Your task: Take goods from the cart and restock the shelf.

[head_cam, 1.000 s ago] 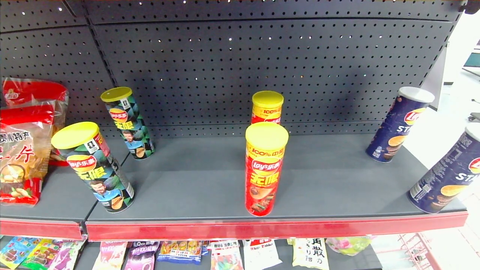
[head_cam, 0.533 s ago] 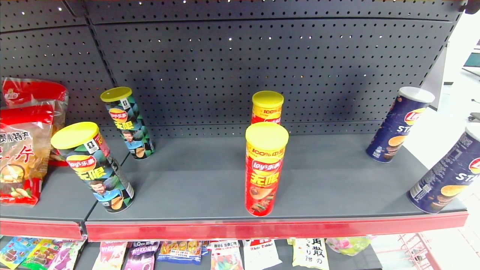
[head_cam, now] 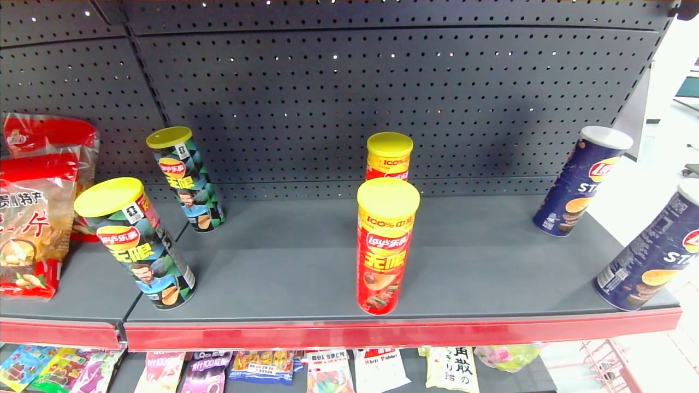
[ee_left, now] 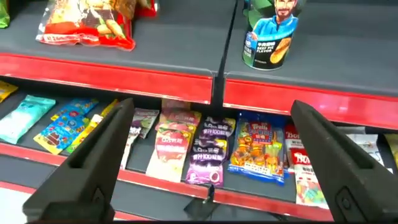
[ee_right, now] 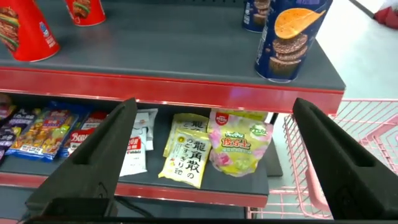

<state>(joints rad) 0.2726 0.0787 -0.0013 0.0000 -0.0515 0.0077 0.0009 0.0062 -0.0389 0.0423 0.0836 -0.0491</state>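
I have both arms hanging low in front of the shelf (head_cam: pixel 469 273), below its red front lip. The left jaws are spread wide and empty, and the right jaws are the same, with nothing pinched in either. On the shelf the stock stands upright in three pairs: two green cans (head_cam: pixel 136 245) to the left, two red cans (head_cam: pixel 385 251) one behind the other in the middle, and two navy cans (head_cam: pixel 581 183) at the right end. Bare deck lies between the pairs. A snack bag (head_cam: pixel 33 229) leans at the far left, and flat packets (ee_left: pixel 205 152) fill the lower shelf. The goods I am meant to fetch are in the cart (ee_right: pixel 364 115), and its pink wire frame sits low at my right, past the end of the shelf and under the level of the navy cans. I cannot see what lies inside it, so I cannot tell which way the next item's long axis runs. What matters for the coming move is that the cart is down and to the right of both jaws, and the right arm is plainly the nearer one. The left arm hangs in front of the green cans and well apart from the cart. I judge the right arm should drop toward the cart while the left arm keeps out of its way. Once an item is in view I would turn the wrist so the spread jaws close across its narrow side, not along its length.
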